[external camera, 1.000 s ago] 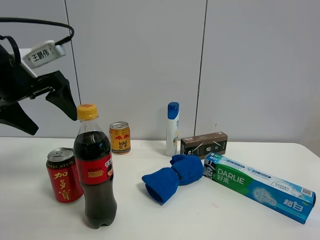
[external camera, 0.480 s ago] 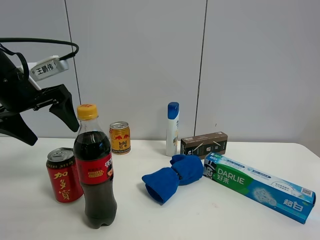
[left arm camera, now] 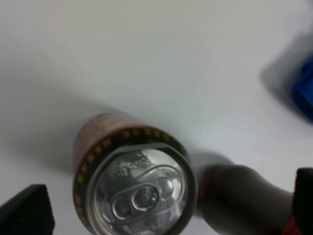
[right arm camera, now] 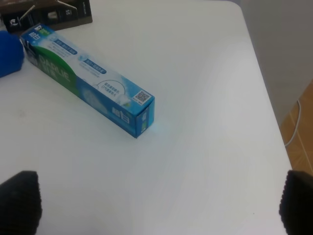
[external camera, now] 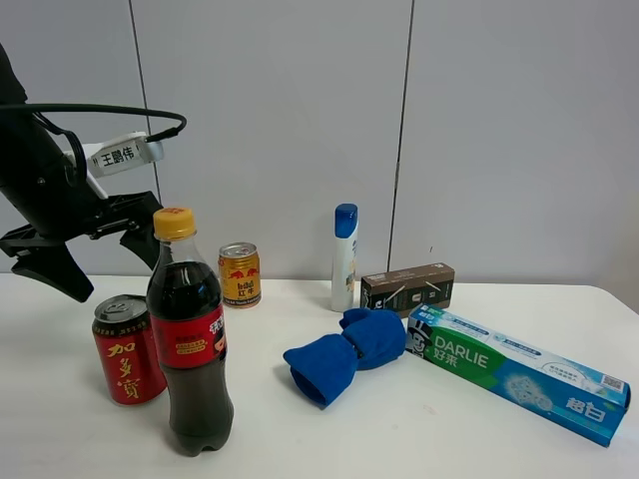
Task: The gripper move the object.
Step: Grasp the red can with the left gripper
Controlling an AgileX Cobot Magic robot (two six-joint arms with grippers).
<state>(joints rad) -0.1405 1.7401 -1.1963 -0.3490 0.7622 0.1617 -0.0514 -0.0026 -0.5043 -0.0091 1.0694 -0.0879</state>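
The object, a red can (external camera: 128,349) with yellow characters and a silver top, stands upright at the front left of the white table (external camera: 419,439). My left gripper (external camera: 115,274) hangs open just above it, its black fingers spread to either side and apart from the can. In the left wrist view the can's silver top (left arm camera: 139,193) lies between the two fingertips of the left gripper (left arm camera: 166,208). My right gripper (right arm camera: 159,203) is open over bare table, with nothing between its fingers. It does not show in the exterior high view.
A cola bottle (external camera: 190,339) stands close to the can's right. Behind are a gold can (external camera: 240,274), a white bottle with a blue cap (external camera: 344,257) and a brown box (external camera: 407,288). A blue cloth (external camera: 349,354) and a toothpaste box (external camera: 517,371) lie to the right.
My left gripper has come down and to the right, from high at the left edge to just above the red can. Its jaws stay wide. Nothing on the table has moved.
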